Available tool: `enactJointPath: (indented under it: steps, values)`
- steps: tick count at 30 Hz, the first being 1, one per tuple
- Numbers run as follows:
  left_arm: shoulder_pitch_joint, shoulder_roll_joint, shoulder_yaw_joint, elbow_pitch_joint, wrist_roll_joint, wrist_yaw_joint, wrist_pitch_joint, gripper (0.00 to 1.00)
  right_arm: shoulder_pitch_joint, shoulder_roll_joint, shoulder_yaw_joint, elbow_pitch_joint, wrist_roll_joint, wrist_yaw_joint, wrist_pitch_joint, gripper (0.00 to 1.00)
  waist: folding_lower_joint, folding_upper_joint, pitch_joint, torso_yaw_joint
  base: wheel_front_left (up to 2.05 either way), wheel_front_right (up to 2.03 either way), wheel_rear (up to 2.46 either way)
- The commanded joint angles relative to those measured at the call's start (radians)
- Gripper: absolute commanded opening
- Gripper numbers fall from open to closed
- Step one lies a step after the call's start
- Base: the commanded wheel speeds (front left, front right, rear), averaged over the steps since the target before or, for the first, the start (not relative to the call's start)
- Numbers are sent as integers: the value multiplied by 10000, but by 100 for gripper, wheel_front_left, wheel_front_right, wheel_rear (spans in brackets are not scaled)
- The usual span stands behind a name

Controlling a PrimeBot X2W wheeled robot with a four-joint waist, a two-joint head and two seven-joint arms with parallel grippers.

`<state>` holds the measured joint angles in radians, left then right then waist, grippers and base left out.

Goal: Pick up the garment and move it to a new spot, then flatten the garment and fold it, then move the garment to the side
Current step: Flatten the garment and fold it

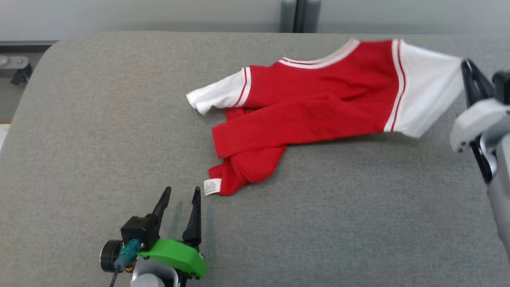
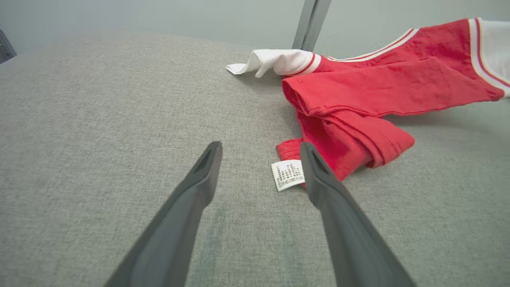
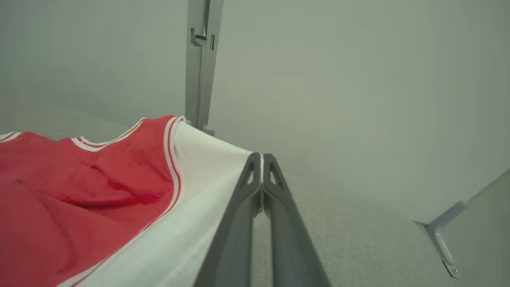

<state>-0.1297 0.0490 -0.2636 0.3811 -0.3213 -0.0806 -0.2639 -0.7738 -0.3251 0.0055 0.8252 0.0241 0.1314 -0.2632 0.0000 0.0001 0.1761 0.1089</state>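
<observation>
The garment (image 1: pixel 318 99) is a red shirt with white sleeves and striped trim, lying crumpled across the grey padded table (image 1: pixel 99 131). My right gripper (image 1: pixel 467 65) is shut on the edge of its right white sleeve (image 3: pixel 207 159) and holds that end lifted off the table. My left gripper (image 1: pixel 181 193) is open, low over the table, just left of the shirt's red bottom corner and white label (image 2: pixel 287 174). The label lies near its right fingertip (image 2: pixel 308 153). The other white sleeve (image 2: pixel 275 61) rests flat further back.
The table's rounded left corner (image 1: pixel 44 56) and its far edge run close to a pale wall. A grey upright post (image 1: pixel 299 16) stands behind the table. Bare grey fabric (image 1: pixel 318 223) stretches in front of the shirt.
</observation>
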Motion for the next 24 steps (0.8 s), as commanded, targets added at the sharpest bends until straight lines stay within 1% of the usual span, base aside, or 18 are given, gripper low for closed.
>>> enactJointPath:
  steps: [1, 3, 4, 5, 6, 11, 15, 20, 24]
  values:
    - [-192, 37, 4, -52, 50, -51, -3, 100, 502, 39, -322, -130, -11, -16, -20, 0, 0, -1, 236, -535, 0, 0, 0]
    - [-284, 36, -38, -57, 122, -93, -1, 100, 1348, 170, -835, -323, -79, -16, -20, 0, 0, -1, 294, -744, 0, 0, 0]
    - [-319, 36, -53, -52, 134, -105, -1, 100, 1684, 284, -1027, -416, -76, -16, -20, 13, 0, -1, 316, -836, 0, 0, 0]
    - [-362, 37, -82, -38, 132, -126, -1, 100, 2078, 419, -1195, -550, -127, -16, -20, 55, 0, -1, 344, -918, 0, 0, 0]
    - [-404, 36, -106, -16, 120, -135, -1, 100, 2362, 524, -1282, -655, -179, -16, -20, 100, 0, -1, 376, -991, 0, 0, 0]
    - [-812, 37, -176, 100, -12, -118, -1, 100, 3346, 1108, -1743, -1696, -337, -16, -20, 100, 0, -1, 590, -1275, 0, 0, 0]
    - [-1240, 39, -162, 194, -227, -22, -1, 100, 3684, 1545, -1934, -2467, -441, -16, -20, 100, 0, -1, 863, -1412, 0, 0, 0]
    - [-1806, 39, -40, 686, -547, 59, -1, 100, 3781, 2009, -1956, -2964, -502, -16, -20, 100, 0, -1, 1217, -1516, 0, 0, 0]
    - [-2162, 40, -3, 1080, -898, -85, -2, 100, 3737, 2192, -1906, -3110, -510, -16, -20, 100, 0, -1, 1379, -1580, 0, 0, 0]
